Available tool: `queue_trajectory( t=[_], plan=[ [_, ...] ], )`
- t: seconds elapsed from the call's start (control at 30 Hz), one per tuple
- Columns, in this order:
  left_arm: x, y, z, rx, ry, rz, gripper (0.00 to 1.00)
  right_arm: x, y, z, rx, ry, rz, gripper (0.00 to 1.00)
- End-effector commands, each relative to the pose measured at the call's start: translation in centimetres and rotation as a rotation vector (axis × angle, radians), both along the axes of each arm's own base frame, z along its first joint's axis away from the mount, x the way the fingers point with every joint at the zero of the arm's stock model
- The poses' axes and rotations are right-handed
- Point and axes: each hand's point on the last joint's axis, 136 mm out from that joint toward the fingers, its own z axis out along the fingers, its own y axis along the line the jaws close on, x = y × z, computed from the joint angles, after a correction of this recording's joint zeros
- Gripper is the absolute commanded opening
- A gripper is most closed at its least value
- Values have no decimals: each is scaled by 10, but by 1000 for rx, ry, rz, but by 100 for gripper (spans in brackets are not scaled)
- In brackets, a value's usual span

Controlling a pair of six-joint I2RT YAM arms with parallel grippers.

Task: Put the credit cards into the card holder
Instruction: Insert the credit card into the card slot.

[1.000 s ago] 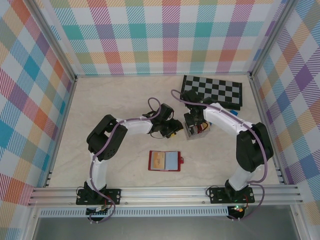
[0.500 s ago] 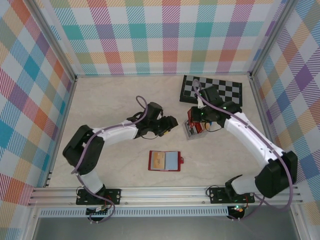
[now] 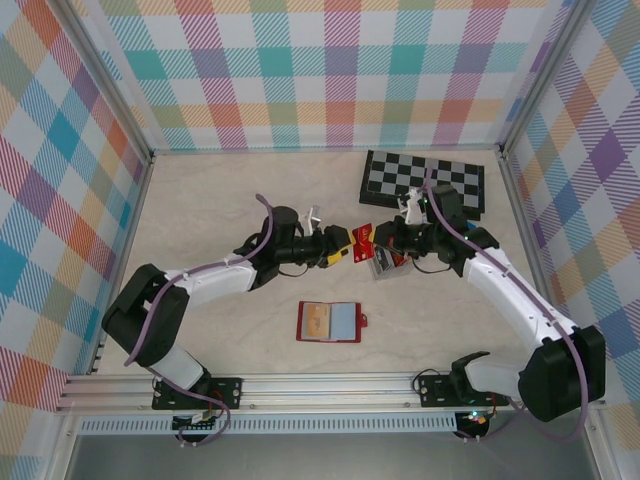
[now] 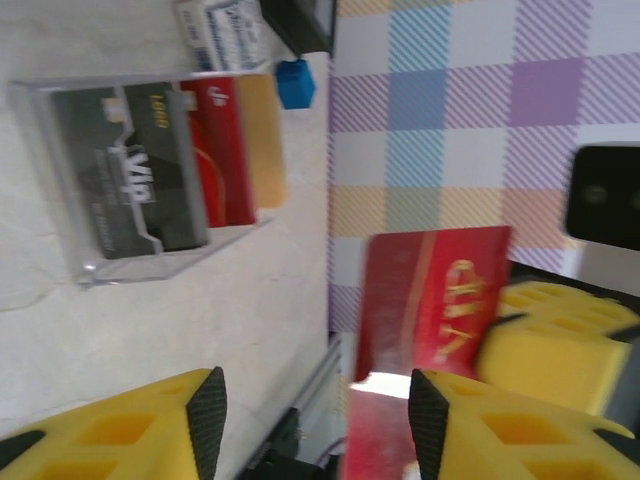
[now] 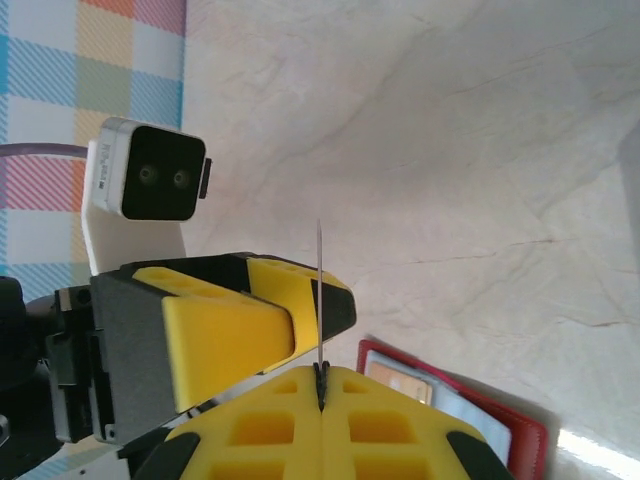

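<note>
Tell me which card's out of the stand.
The red gold-lettered card, pinched in the right gripper; the other cards sit in the clear stand.

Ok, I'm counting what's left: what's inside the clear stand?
The stand holds a grey card, a red card and a gold card, overlapping. Anything behind them is covered.

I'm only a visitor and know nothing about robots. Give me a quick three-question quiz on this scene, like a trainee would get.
1. True or false: the card holder lies open.
2. Which gripper pinches the red card? A) left B) right C) neither
3. Fill in: the black-and-white board at the far right is a ____.

Key
1. True.
2. B: the right gripper is shut on it, and the left gripper is open.
3. Chessboard.
</note>
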Motion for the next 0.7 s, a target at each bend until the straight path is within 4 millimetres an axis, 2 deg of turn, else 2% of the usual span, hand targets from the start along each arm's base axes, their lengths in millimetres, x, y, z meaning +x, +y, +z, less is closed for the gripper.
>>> queue_trajectory(
  t=[0.0, 0.2, 0.4, 0.57, 0.67],
  plan=[
    [-7, -1, 35, -100, -86, -43, 43, -2, 10, 20, 121, -16, 35, 2],
    [-8, 1, 43, -127, -109, -42, 24, -2, 9, 9, 126, 20, 32, 3],
    [-13, 6, 39, -107, -108, -40, 1, -3, 7, -5, 107, 54, 28, 6],
    [-19, 12, 31, -81, -96, -33, 0, -8, 5, -16, 93, 78, 28, 14],
    [-26, 22, 9, 5, -59, -25, 0, -16, -4, -38, 23, 133, -5, 34]
  ],
)
